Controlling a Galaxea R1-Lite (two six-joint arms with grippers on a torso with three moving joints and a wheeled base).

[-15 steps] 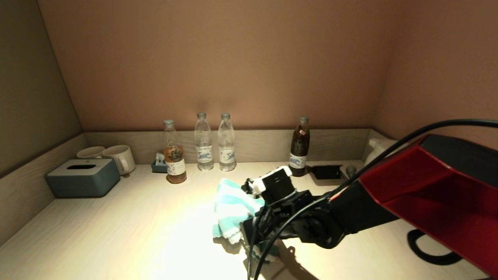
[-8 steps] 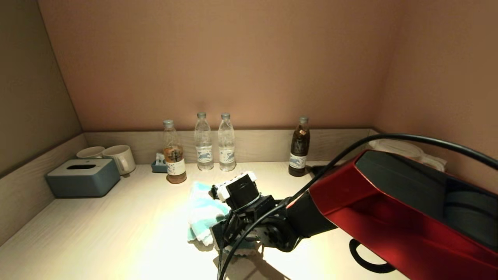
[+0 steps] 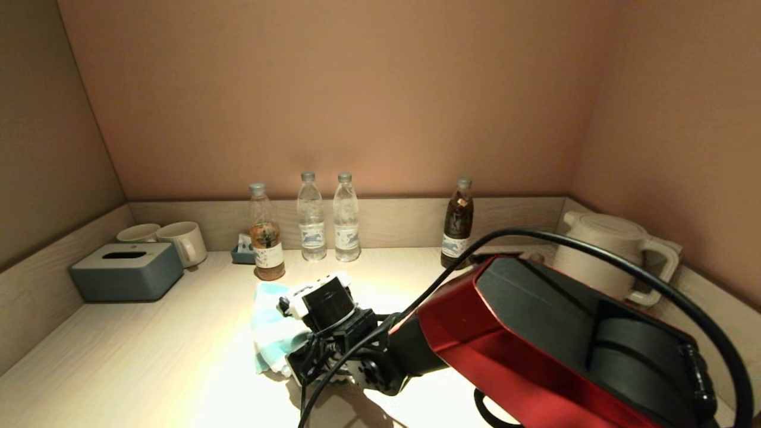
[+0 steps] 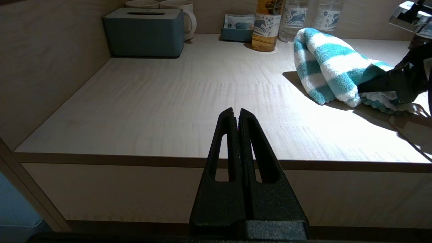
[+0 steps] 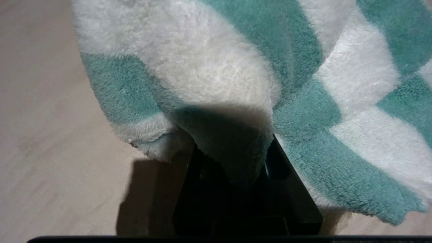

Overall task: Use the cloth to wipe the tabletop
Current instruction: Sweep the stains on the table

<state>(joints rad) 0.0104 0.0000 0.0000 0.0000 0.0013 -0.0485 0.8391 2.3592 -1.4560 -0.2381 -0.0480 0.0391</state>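
Observation:
A teal-and-white striped cloth [image 3: 269, 324] lies bunched on the pale wooden tabletop [image 3: 148, 356], near the middle. My right gripper [image 3: 291, 356] is shut on the cloth, low on the tabletop; the cloth [image 5: 236, 77] drapes over its fingers and hides the tips. The cloth also shows in the left wrist view [image 4: 332, 64], with the right gripper [image 4: 388, 84] gripping it. My left gripper [image 4: 237, 116] is shut and empty, held in front of the table's front edge, out of the head view.
Several bottles [image 3: 312, 217] stand along the back wall, one dark [image 3: 458, 223]. A grey tissue box [image 3: 126, 271] and two mugs [image 3: 181, 241] sit at the back left, a small blue tray [image 3: 242, 252] beside them. A white kettle [image 3: 612, 249] stands at the right.
My right gripper has dragged the cloth leftward across the tabletop, from about the centre to left of centre. The kettle has come into view behind the arm.

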